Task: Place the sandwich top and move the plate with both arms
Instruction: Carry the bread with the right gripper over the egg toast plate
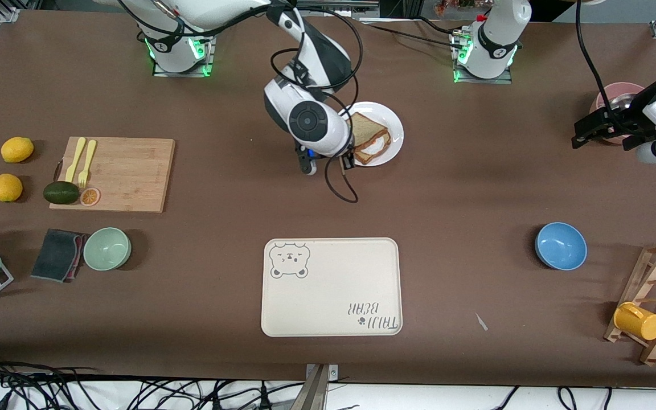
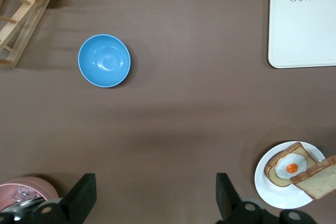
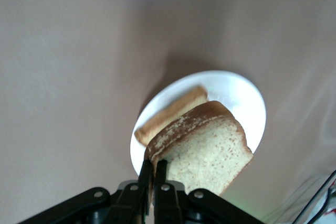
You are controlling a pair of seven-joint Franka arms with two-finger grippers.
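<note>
The white plate (image 1: 396,130) stands on the table between the two arm bases and carries a toast slice with a fried egg (image 2: 289,168). My right gripper (image 3: 153,170) is shut on the crust edge of the sandwich top (image 3: 207,153). It holds this speckled slice tilted in the air over the plate (image 3: 241,98) and the egg toast. In the front view the sandwich top (image 1: 365,128) shows beside the right gripper (image 1: 352,152). My left gripper (image 2: 155,198) hangs open and empty over bare table at the left arm's end, beside a pink bowl (image 1: 618,94).
A cream bear tray (image 1: 333,287) lies nearer the front camera than the plate. A blue bowl (image 1: 560,246) and a mug rack (image 1: 655,302) with a yellow mug are toward the left arm's end. A cutting board (image 1: 123,171), green bowl (image 1: 107,249) and lemons (image 1: 17,150) are toward the right arm's end.
</note>
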